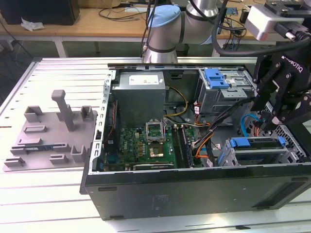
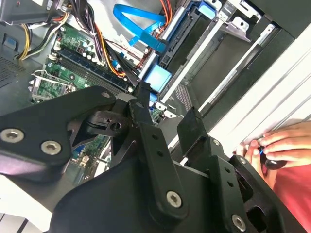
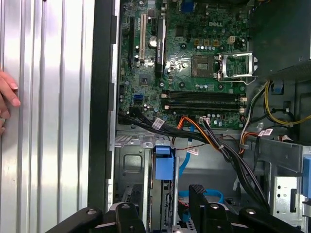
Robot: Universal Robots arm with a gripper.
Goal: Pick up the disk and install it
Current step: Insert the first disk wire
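Observation:
The disk stands on edge in the lower drive bay at the exterior view's right end of the open computer case, with its blue carrier frame on top. Its blue handle shows in both wrist views. My gripper hangs just above that bay. It is open. In the first wrist view the two black fingers stand either side of the blue handle without touching it. My gripper holds nothing.
A grey power-supply box, the green motherboard and bundles of cables crowd the case. A second blue carrier sits in the upper bay. A grey fixture tray lies left. A person's hand rests beside the case.

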